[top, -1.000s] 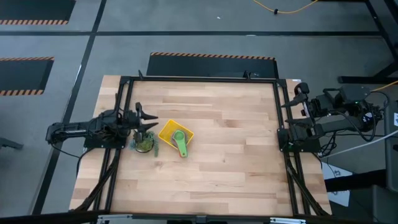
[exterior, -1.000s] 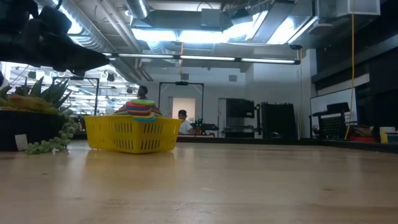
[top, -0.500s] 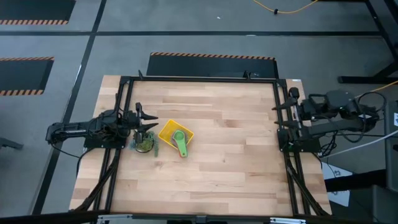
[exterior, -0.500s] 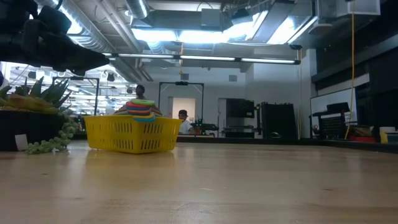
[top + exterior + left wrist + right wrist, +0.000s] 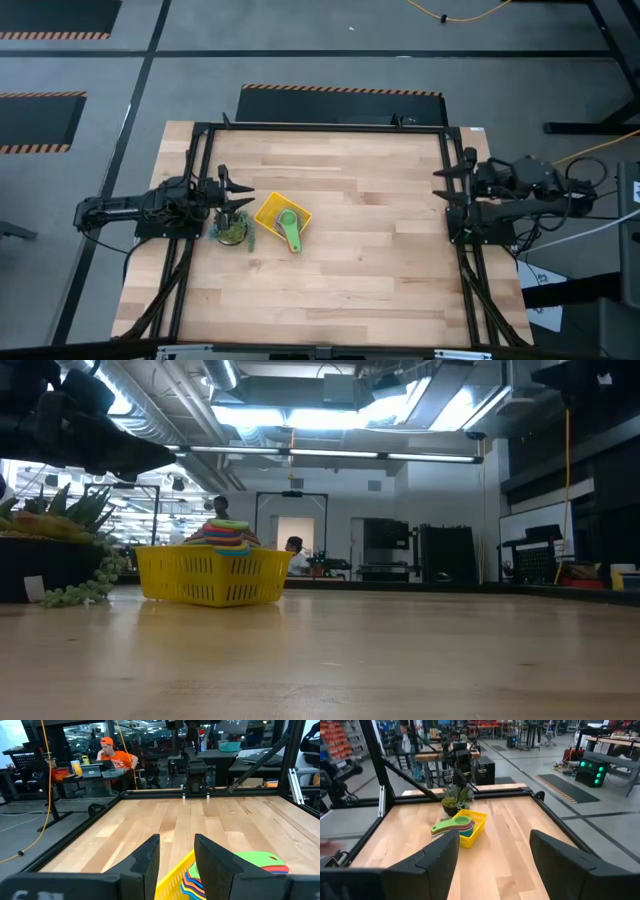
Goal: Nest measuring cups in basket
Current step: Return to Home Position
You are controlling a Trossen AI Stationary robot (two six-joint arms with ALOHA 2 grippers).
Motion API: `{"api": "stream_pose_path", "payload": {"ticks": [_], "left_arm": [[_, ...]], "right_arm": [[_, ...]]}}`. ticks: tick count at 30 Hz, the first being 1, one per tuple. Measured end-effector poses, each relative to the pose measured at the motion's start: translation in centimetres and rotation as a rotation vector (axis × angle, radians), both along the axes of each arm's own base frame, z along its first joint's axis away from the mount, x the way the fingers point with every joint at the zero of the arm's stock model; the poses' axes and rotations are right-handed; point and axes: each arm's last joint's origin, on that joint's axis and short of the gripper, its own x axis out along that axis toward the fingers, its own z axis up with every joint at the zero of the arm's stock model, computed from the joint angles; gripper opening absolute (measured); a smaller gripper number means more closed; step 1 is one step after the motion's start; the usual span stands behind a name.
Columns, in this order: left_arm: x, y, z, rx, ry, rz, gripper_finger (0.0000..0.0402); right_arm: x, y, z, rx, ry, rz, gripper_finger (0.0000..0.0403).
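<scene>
Cups (image 5: 288,219) nested in basket (image 5: 266,213), lower ones mostly hidden. Left gripper (image 5: 243,197) beside it, right gripper (image 5: 440,186) well away, both with fingers apart.

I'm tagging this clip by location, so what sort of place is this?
Probably a robotics lab in an industrial hall: exposed grey ceiling ducts with long strip lights, orange-and-black hazard-striped floor tape, and a seated person in an orange shirt among equipment benches.

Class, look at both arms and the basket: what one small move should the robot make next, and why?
Probably finish lowering the right arm to rest, away from the basket. The nested measuring cups, green on top, already sit in the basket; the left gripper hangs open and empty beside it, while the right gripper is open far off on the opposite side.
</scene>
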Motion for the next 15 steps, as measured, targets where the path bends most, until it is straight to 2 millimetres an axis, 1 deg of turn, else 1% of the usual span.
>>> {"api": "stream_pose_path", "payload": {"ticks": [8, 15], "left_arm": [[0.0, 0.0, 0.0, 0.0, 0.0, 0.0, 0.0115], [0.0, 0.0, 0.0, 0.0, 0.0, 0.0, 0.0115]], "right_arm": [[-0.1, 0.0, -2.8, 0.0, -0.055, 0.001, 0.0248], [-0.5, 0.0, -3.4, -0.001, -0.12, 0.021, 0.0248]]}}
